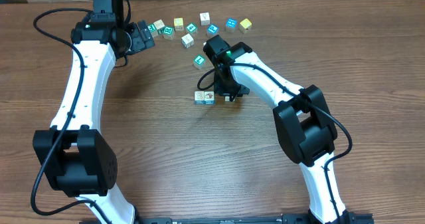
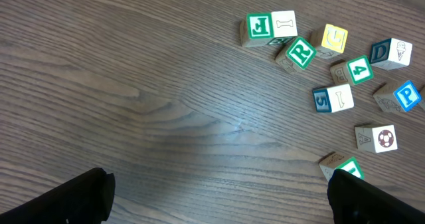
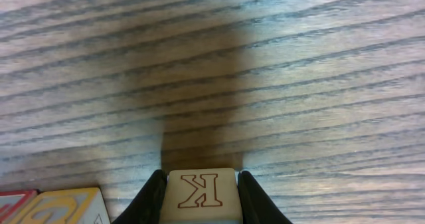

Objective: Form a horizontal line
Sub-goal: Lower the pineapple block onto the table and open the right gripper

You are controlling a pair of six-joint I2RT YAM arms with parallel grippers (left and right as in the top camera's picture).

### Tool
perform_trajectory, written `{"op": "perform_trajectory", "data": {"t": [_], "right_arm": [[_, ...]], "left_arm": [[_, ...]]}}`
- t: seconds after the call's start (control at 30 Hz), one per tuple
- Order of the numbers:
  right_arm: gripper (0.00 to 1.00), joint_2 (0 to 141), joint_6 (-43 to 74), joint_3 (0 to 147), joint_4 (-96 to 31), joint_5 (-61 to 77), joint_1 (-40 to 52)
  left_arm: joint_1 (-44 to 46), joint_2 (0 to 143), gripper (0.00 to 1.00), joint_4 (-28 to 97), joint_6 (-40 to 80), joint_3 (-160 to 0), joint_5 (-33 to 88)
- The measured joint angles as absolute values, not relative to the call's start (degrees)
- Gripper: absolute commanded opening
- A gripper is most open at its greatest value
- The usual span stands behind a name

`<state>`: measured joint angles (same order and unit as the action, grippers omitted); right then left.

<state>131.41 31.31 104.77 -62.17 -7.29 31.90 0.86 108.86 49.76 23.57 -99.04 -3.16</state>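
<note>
The counter [image 1: 133, 151] is bare wood around the horizontal line [image 1: 204, 97], which for now is only two cubes touching side by side. The left arm [image 1: 83, 91] is well apart from the line, up and to the left of it. Its left jaws stand wide and hold nothing, I think so that this arm does not disturb the work. The right arm [image 1: 279, 94] reaches to the right end of the line, and the right jaws are closed narrow on the K cube [image 3: 199, 189]. They hold it by its two side faces with the letter up, probably so it can become the third member of the row. The loose cubes [image 1: 191, 28] lie scattered beyond the line, and one single cube [image 1: 199, 60] sits between them and the line.

The overhead view gives the whole arrangement, but there the gripper body hides the K cube almost completely. The right wrist view shows this cube between the fingers [image 3: 149, 197], and the line's end cubes [image 3: 66, 207] just beside, with one finger between them. Whether the K cube already rests on the counter, I cannot tell. The left wrist view makes the letters readable on the loose cubes, for example the R cube [image 2: 302, 51].
</note>
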Motion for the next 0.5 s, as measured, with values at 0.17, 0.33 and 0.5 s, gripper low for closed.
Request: {"op": "perform_trajectory", "data": {"t": [0.17, 0.33, 0.5], "right_arm": [[0.23, 131.4, 31.3, 104.8, -62.0, -6.8, 31.9], [0.25, 131.4, 31.3, 104.8, -61.3, -5.7, 31.9], [0.31, 131.4, 31.4, 104.8, -61.0, -4.7, 31.9]], "left_arm": [[0.9, 108.9, 1.0, 49.7, 23.6, -99.0, -3.2], [0.9, 108.9, 1.0, 49.7, 23.6, -99.0, -3.2], [0.9, 108.9, 1.0, 49.7, 23.6, -99.0, -3.2]]}}
